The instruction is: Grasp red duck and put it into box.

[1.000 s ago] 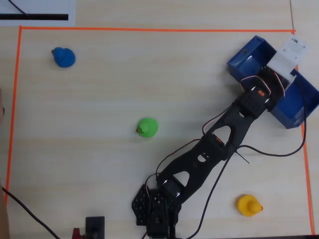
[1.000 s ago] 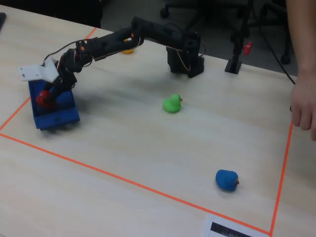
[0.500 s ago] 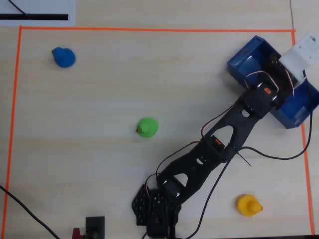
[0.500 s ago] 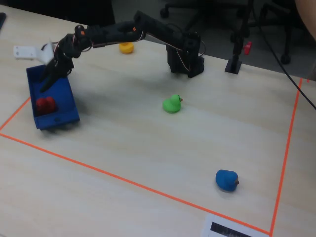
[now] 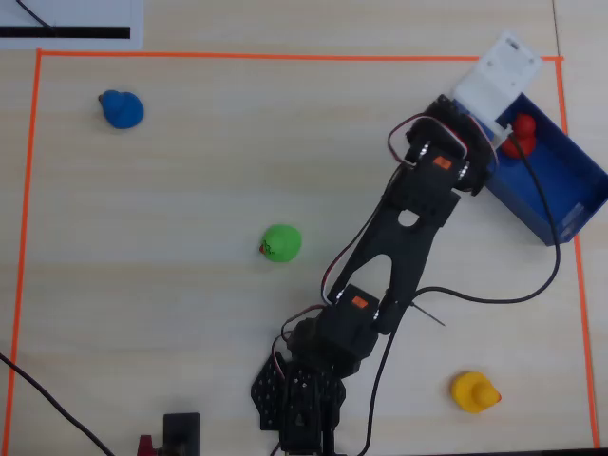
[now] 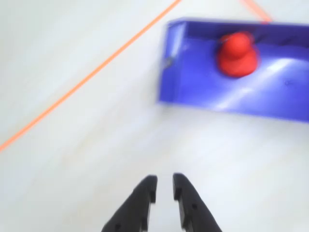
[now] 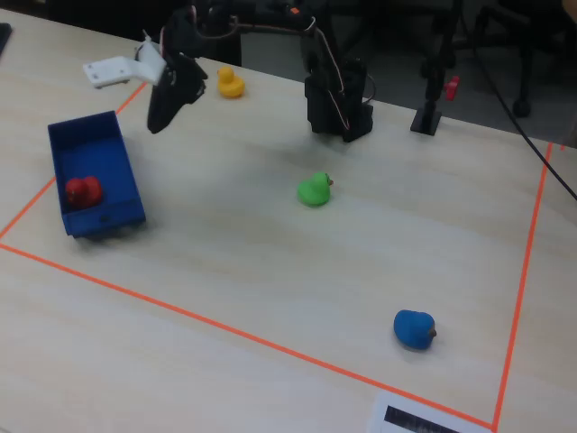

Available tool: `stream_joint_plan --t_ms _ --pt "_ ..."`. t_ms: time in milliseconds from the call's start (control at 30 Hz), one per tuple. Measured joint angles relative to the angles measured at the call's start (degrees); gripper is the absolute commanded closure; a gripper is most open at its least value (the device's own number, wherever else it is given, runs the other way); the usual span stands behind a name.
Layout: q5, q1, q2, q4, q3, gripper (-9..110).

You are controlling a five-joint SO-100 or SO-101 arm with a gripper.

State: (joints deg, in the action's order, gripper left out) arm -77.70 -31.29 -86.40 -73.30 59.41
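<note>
One red duck (image 7: 83, 191) sits inside the box (image 7: 113, 218), resting on its floor near one end; the wrist view confirms this, with the duck (image 6: 236, 54) upright between the blue walls (image 6: 170, 67). On this evidence the placement appears done. The gripper (image 6: 164, 189) hangs above bare table, clear of the box, its fingers nearly together with only a narrow gap and nothing between them. What is left, by my judgement, is only for the arm to return to rest. The green duck (image 7: 314, 189), blue duck (image 7: 414, 327) and yellow duck (image 7: 230, 84) lie untouched on the table. No brand or legible writing is visible; a white sheet (image 5: 66, 21) bears a black bar only.
</note>
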Motion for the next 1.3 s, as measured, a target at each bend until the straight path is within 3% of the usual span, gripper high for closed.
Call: stream_joint_plan --t_ms 267,567,933,1300 --pt "-6.9 15.7 -32.9 0.0 38.9 101" --pt "-9.2 26.6 -62.7 -2.6 75.8 101" --pt "-11.6 30.1 -84.2 -0.8 102.7 101" --pt "-12.7 31.4 -95.0 1.1 115.1 101"
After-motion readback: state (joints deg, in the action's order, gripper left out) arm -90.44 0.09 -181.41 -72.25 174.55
